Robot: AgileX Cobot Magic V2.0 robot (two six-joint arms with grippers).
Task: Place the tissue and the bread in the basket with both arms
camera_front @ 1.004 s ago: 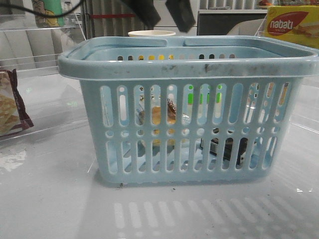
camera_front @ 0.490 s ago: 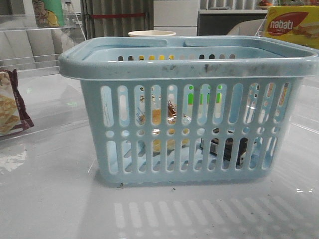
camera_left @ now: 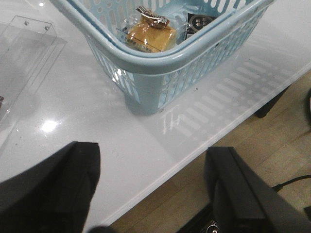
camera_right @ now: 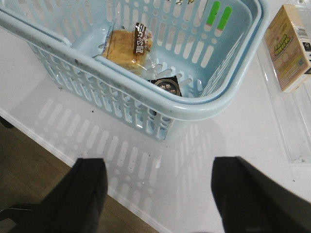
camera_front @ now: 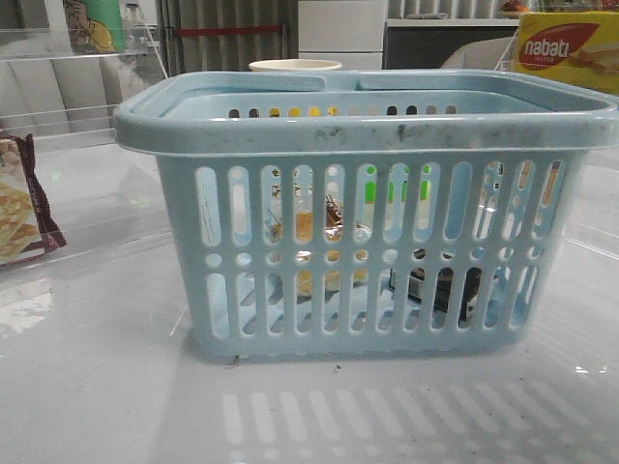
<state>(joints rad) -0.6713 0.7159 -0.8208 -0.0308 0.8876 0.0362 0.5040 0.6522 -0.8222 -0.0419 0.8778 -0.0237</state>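
The light-blue basket (camera_front: 368, 130) stands in the middle of the table. The bread (camera_front: 319, 224), golden buns in a clear bag with a striped bow, lies inside it on the left; it also shows in the left wrist view (camera_left: 150, 35) and the right wrist view (camera_right: 127, 44). The black tissue packet (camera_front: 443, 286) lies inside on the right, also seen in the right wrist view (camera_right: 166, 86) and the left wrist view (camera_left: 199, 22). My left gripper (camera_left: 153, 187) is open and empty, over the table's front edge. My right gripper (camera_right: 158, 194) is open and empty, back from the basket.
A dark-edged snack packet (camera_front: 21, 198) lies at the far left. A yellow-red nabati box (camera_front: 569, 48) stands at the back right. A pale box (camera_right: 289, 46) lies beside the basket. A clear acrylic stand (camera_left: 26, 53) is left of the basket. A cream cup (camera_front: 295, 66) stands behind it.
One second ago dark gripper fingers hung above the basket at the top of the front view. They have since left that view. The basket and its contents have not moved.
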